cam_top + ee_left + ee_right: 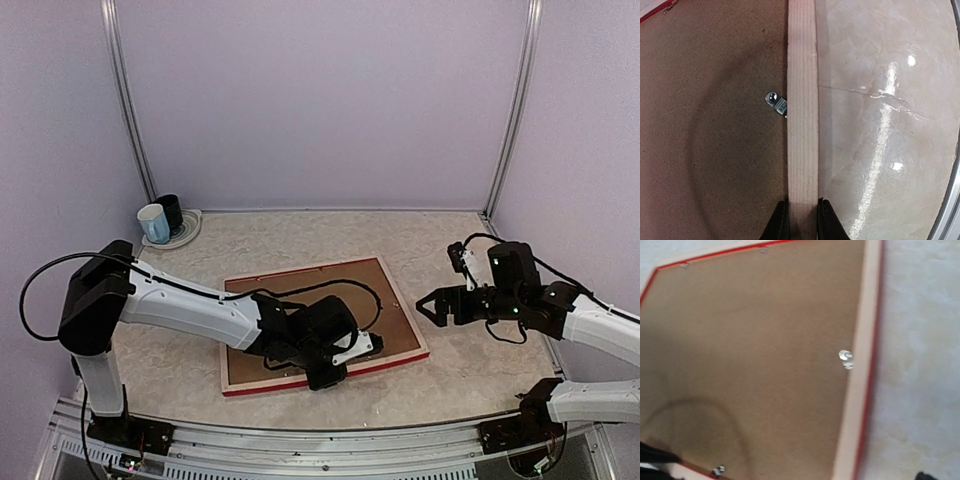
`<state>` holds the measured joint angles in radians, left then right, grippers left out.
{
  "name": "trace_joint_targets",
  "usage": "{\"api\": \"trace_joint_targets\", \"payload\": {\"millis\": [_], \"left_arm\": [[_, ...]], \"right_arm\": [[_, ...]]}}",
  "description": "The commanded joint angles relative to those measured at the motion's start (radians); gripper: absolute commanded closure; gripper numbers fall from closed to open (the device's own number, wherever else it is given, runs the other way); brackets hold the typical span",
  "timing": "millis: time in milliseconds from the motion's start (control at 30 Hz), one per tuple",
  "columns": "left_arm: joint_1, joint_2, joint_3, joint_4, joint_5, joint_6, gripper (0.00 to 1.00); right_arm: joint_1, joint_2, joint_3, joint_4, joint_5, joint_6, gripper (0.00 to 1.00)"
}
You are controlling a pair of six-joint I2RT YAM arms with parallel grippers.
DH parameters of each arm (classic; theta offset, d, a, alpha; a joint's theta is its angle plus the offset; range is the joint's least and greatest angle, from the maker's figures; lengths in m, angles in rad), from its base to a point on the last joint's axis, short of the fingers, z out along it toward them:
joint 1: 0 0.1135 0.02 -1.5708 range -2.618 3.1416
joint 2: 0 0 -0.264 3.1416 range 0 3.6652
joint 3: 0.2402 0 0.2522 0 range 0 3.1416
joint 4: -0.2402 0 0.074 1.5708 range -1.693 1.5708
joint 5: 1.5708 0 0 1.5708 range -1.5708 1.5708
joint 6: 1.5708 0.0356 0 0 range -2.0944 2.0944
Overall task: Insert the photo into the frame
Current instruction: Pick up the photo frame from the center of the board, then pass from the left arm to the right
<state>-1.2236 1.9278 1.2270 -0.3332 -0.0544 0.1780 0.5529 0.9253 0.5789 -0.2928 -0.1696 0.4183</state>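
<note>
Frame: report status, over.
Left gripper: jaws clamped on frame rail. Right gripper: jaws open, beside frame. Frame face down, backing on, photo unseen.

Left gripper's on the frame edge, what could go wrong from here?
The left gripper pinches the frame only by its narrow wood rail on one side, so a lift could tip it or let it slip. The open right gripper hangs close to its right edge and might knock it.

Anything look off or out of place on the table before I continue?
Nothing spilled or broken. The frame lies face down, skewed to the table edge, brown backing board up; no photo in view.
</note>
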Motion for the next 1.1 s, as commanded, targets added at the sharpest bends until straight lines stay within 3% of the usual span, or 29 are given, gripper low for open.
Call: {"api": "trace_joint_targets", "payload": {"millis": [0, 200, 667, 867, 1067], "left_arm": [[0.003, -0.068, 0.084, -0.056, 0.029, -0.014, 1.00], [0.004, -0.124, 0.152, -0.146, 0.048, -0.016, 1.00], [0.045, -0.245, 0.244, -0.327, 0.141, -0.113, 1.00], [0.117, -0.284, 0.276, -0.362, 0.284, -0.171, 1.00], [0.159, -0.298, 0.376, -0.387, 0.361, -0.250, 1.00]], "right_arm": [[-0.004, -0.038, -0.041, 0.096, -0.113, -0.014, 0.01], [0.035, -0.118, -0.040, 0.140, -0.155, -0.097, 0.01], [0.123, -0.106, 0.105, 0.101, -0.181, -0.285, 0.01], [0.163, -0.064, 0.262, 0.023, -0.107, -0.372, 0.01], [0.161, -0.054, 0.320, 0.040, 0.055, -0.341, 0.01]]}}
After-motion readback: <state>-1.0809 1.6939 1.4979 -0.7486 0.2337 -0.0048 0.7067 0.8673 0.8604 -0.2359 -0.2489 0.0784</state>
